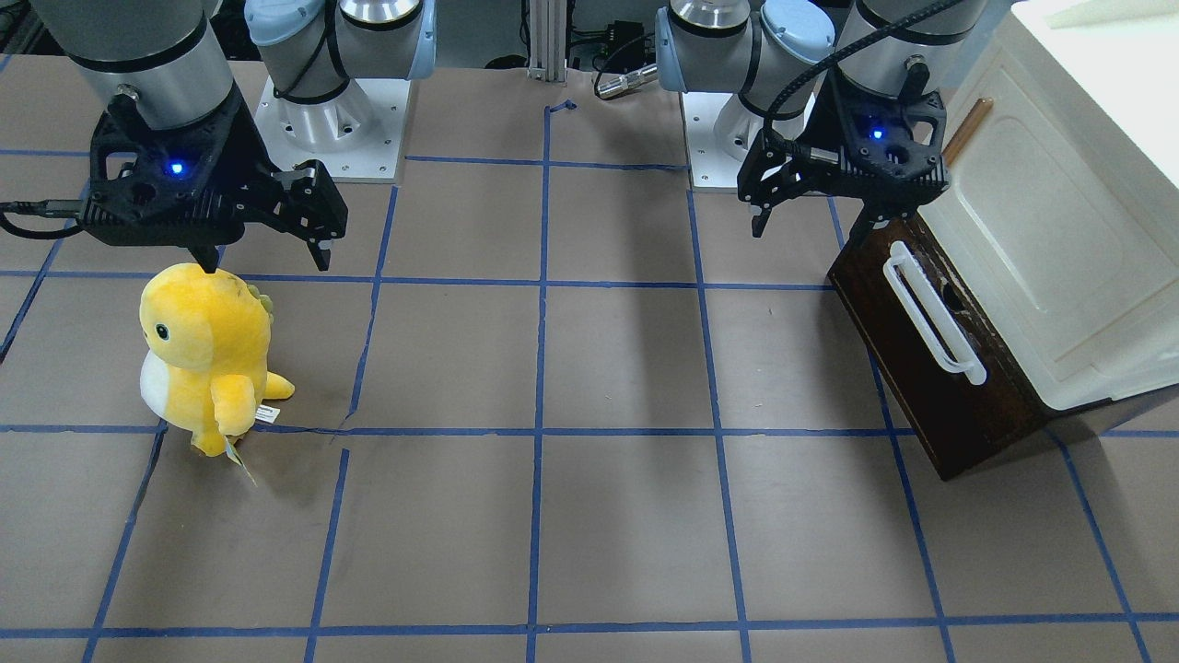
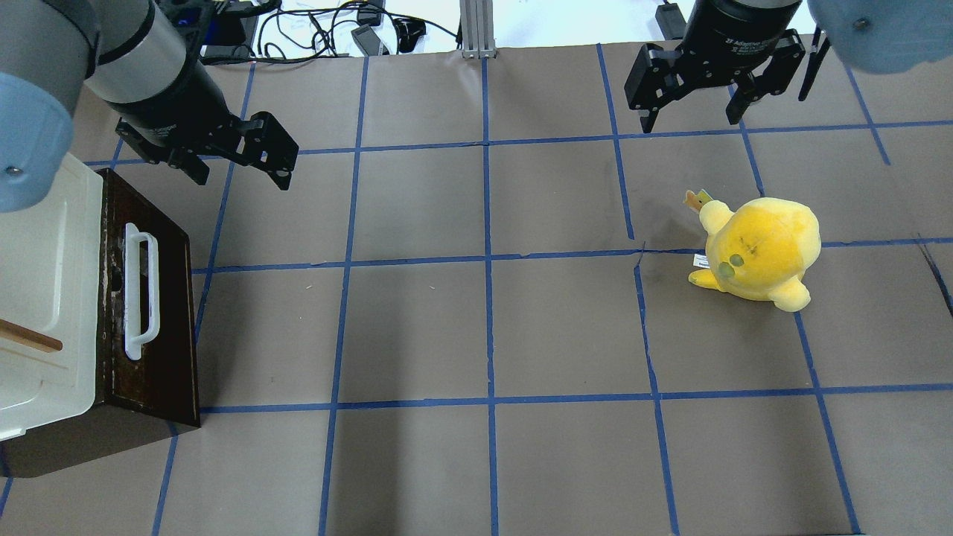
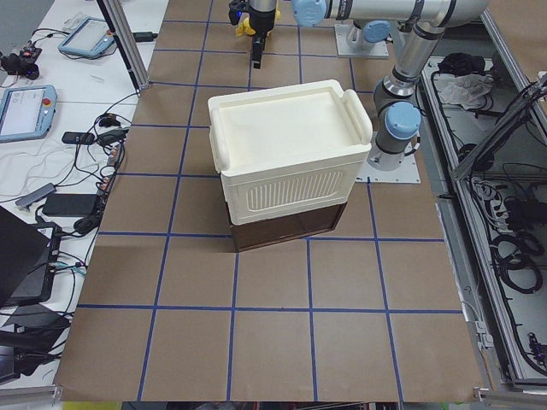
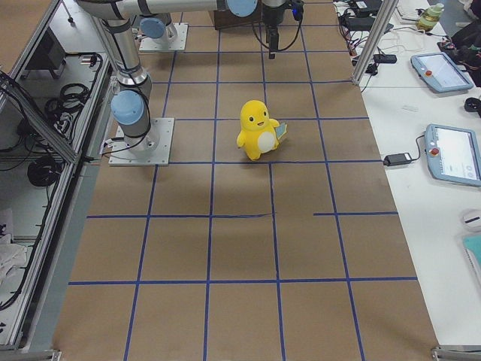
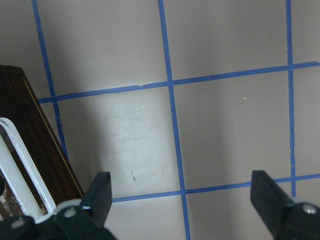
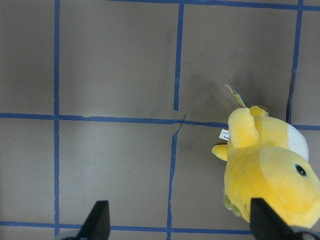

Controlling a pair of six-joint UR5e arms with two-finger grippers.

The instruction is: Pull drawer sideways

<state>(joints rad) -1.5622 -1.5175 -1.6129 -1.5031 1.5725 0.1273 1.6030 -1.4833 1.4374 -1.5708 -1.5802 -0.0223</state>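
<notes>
Drawer [image 2: 173, 320]: left end of table [image 2: 484, 335], under cream cabinet [image 2: 45, 283], seemingly shut.
Left gripper [image 2: 237, 167]: wide open, empty, just beside drawer's far corner.
Right gripper [image 2: 690, 112]: open, empty, near toy [image 2: 763, 249].
Step, we judge: approach.
Next we need left gripper closed around white handle [image 2: 140, 290], then sideways pull.

The drawer [image 2: 167, 313] has a dark brown wooden front panel, scuffed in places, with a long white bar handle [image 2: 141, 235] fixed at both ends and running along the panel's length. It sits at the bottom of the cream cabinet [image 2: 45, 283], with its front close against the cabinet body. The cabinet stands at the left end of the desk [image 2: 484, 335], and the drawer's panel faces the desk's middle.
</notes>
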